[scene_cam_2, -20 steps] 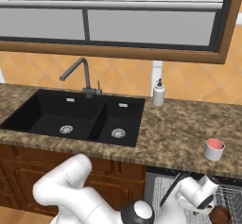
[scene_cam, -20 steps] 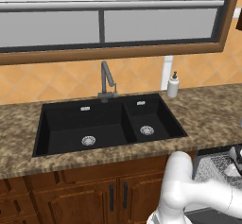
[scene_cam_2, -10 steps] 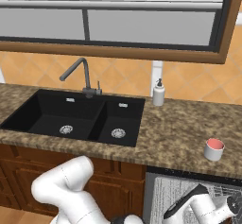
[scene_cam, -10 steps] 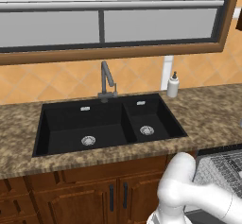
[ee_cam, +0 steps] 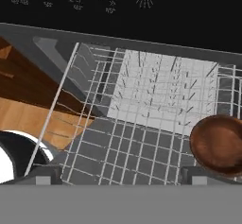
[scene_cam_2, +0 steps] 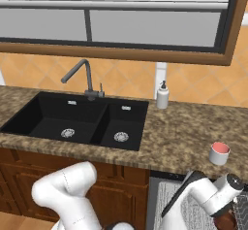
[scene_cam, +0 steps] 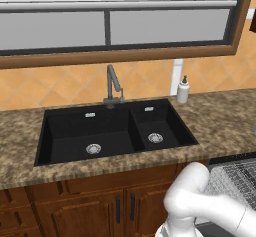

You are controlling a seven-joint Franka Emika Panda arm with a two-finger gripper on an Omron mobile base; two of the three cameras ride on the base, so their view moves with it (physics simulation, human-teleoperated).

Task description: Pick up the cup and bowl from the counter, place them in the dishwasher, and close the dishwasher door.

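Hand view shows the hand [ee_cam: 121,176] with its fingers spread wide and holding nothing, above the wire rack [ee_cam: 142,109] of the dishwasher [scene_cam_2: 193,209]. A brown bowl [ee_cam: 220,145] lies in the rack. The cup [scene_cam_2: 220,153] stands on the counter [scene_cam_2: 179,137], right of the sink [scene_cam_2: 77,120].

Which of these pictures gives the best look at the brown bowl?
The hand view: the brown bowl lies large in the wire rack, its hollow visible. In the right base view a sliver of it peeks beneath the arm. The left base view shows the rack's corner.
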